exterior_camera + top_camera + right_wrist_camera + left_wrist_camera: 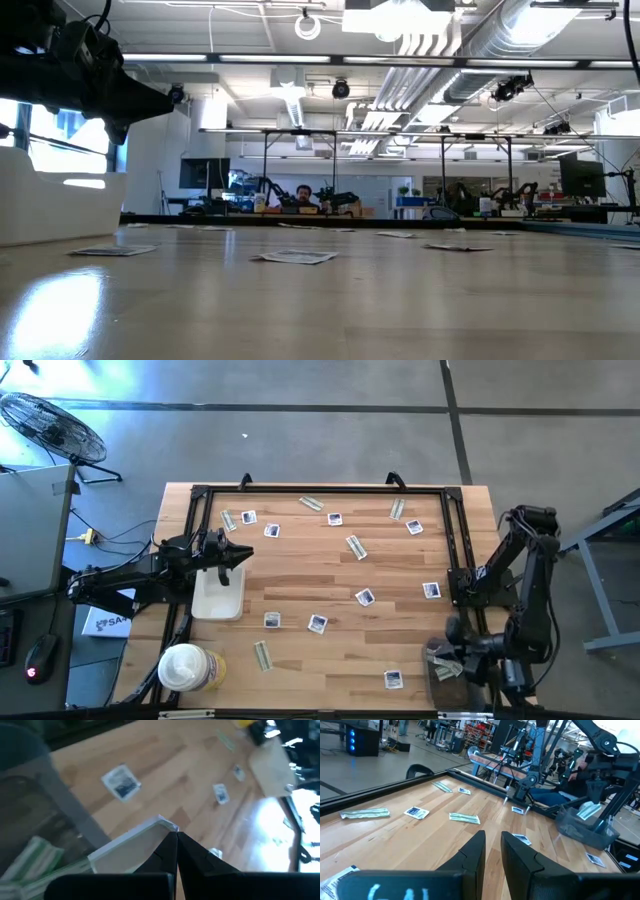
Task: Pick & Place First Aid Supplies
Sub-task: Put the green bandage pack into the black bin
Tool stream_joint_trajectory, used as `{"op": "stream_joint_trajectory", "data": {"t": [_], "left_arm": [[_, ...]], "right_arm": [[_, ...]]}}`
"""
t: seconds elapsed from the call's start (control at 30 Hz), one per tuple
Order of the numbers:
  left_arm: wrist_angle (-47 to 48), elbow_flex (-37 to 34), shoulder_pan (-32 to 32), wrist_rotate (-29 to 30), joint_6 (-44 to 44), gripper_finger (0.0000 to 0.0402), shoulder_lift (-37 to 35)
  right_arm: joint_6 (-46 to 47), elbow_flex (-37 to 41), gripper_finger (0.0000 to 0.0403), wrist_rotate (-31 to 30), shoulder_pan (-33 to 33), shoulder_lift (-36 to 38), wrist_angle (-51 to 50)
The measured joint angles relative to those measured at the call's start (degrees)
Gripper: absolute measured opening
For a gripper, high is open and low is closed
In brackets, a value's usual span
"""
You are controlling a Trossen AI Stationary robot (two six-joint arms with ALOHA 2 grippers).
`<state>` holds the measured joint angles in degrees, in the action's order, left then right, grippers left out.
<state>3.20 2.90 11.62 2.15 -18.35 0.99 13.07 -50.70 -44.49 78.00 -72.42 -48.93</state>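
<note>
While the left gripper [240, 552] hovers over the white tray [218, 603], the next packet wants a flat, square descent.
Its fingers [470, 857] stand slightly apart, holding nothing visible; the right gripper [176, 836], fingers closed on a packet, moves over a clear bin [443, 663]. Thin white packets [365, 597] and pale strips [354, 546] lie scattered across the smooth wooden surface [300, 570].

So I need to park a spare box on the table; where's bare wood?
Bare: the stretch between the strip and the square packets. Crowded: the far edge and around the white tray.
</note>
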Motion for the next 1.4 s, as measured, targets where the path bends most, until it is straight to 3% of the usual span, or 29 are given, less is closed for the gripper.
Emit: {"op": "stream_joint_trajectory", "data": {"t": [0.13, 0.3, 0.47, 0.63, 0.93, 1.13, 1.4], "left_arm": [[0.0, 0.0, 0.0, 0.0, 0.0, 0.006, 0.0], [0.0, 0.0, 0.0, 0.0, 0.0, 0.006, 0.0], [0.0, 0.0, 0.0, 0.0, 0.0, 0.006, 0.0], [0.0, 0.0, 0.0, 0.0, 0.0, 0.006, 0.0], [0.0, 0.0, 0.0, 0.0, 0.0, 0.006, 0.0], [0.0, 0.0, 0.0, 0.0, 0.0, 0.006, 0.0], [0.0, 0.0, 0.0, 0.0, 0.0, 0.006, 0.0]], "right_arm": [[-6.4, 4.8, 0.0, 4.4, -2.9, 4.3, 6.8], [-18.0, 15.1, 0.0, 13.4, -7.0, 16.3, 22.0], [-29.0, 22.5, 0.0, 19.4, -9.3, 28.9, 33.6], [-37.4, 31.1, 0.0, 24.2, -12.0, 36.9, 42.1], [-35.8, 39.8, 0.0, 23.2, -14.1, 43.3, 42.0], [-31.0, 40.2, 0.0, 20.1, -14.1, 44.1, 37.5], [-27.4, 40.2, 0.0001, 19.1, -14.1, 44.0, 39.1]]}}
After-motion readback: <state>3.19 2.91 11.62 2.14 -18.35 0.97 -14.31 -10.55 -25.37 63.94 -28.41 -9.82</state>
